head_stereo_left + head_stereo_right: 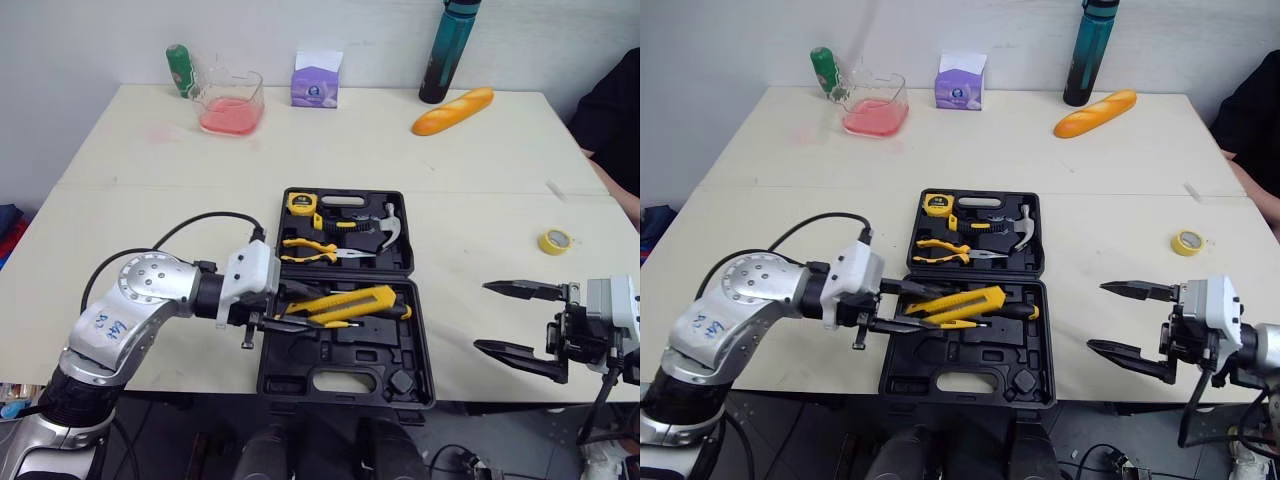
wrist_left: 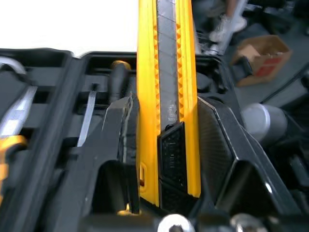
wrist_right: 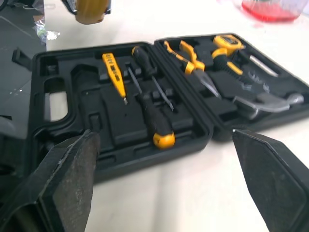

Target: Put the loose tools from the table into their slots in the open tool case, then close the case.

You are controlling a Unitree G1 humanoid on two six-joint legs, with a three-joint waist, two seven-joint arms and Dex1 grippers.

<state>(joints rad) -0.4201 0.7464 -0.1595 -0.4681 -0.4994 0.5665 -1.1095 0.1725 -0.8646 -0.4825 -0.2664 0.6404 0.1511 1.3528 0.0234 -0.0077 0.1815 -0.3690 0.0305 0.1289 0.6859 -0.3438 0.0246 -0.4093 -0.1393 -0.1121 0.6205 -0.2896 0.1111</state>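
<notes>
The left gripper [image 1: 292,305] pinches the knife [image 1: 355,303] by its butt end, and most of the yellow body runs out past the jaw tips over the near half of the case [image 1: 422,345]. To seat it well, I judge it should be kept level, lined up lengthwise with its slot below the jaws, and lowered until it rests before the jaws spread. Which recess is its own I cannot tell. The right gripper [image 1: 483,317] has its jaws spread wide around nothing, with the case ahead of them.
</notes>
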